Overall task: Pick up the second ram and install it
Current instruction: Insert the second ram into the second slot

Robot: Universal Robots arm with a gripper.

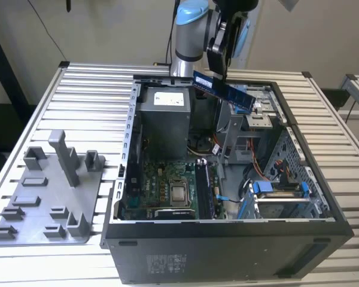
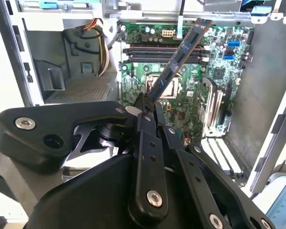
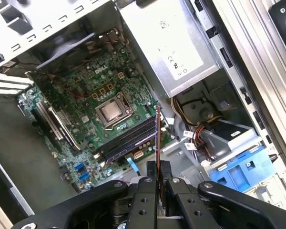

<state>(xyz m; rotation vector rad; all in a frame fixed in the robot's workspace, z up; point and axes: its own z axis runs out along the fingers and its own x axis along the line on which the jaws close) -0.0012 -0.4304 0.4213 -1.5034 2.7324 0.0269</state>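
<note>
Gripping: the gripper [image 1: 217, 73] was clamped near the middle of the ram [image 1: 227, 91].
Ram: it hung tilted in the air over the far part of the open case [image 1: 227, 248], touching nothing else.
Slots: in both wrist views the memory slots [image 3: 128, 140] lay well below the ram, beside the processor socket [image 3: 112, 110].
Tray: grey tray [image 1: 42, 206] sat beside the case, at the exterior view's left.

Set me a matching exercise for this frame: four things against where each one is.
Things: 1 ram; 2 grey tray; 3 CPU socket; 4 blue bracket.
Places: A on the motherboard; B in the gripper, above the case; C on the table, at the exterior view's left; D inside the case, exterior view's right side.
Pairs: 1-B; 2-C; 3-A; 4-D.
</note>
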